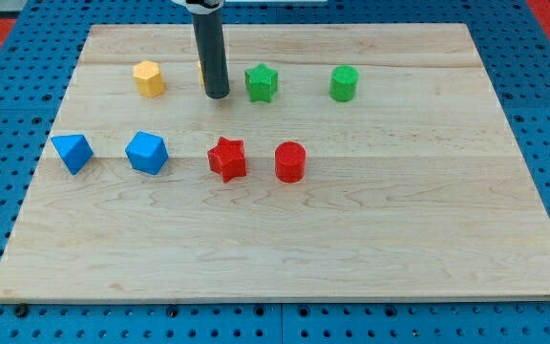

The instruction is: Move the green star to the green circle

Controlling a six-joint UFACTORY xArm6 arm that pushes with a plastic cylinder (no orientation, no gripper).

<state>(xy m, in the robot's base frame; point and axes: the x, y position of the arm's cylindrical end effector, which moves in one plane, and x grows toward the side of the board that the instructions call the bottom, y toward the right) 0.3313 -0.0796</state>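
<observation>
The green star [262,82] lies on the wooden board near the view's top, a little left of centre. The green circle [344,83], a short cylinder, stands to its right with a gap of nearly two blocks' width between them. My tip [217,95] rests on the board just left of the green star, close to it but apart. The dark rod rises from the tip to the view's top edge. A sliver of a yellow block [203,73] shows behind the rod, mostly hidden.
A yellow hexagon [148,78] sits at the top left. In a middle row from left to right lie a blue triangle-like block [72,152], a blue cube, a red star [227,159] and a red cylinder [290,161]. The board [351,239] lies on a blue pegboard.
</observation>
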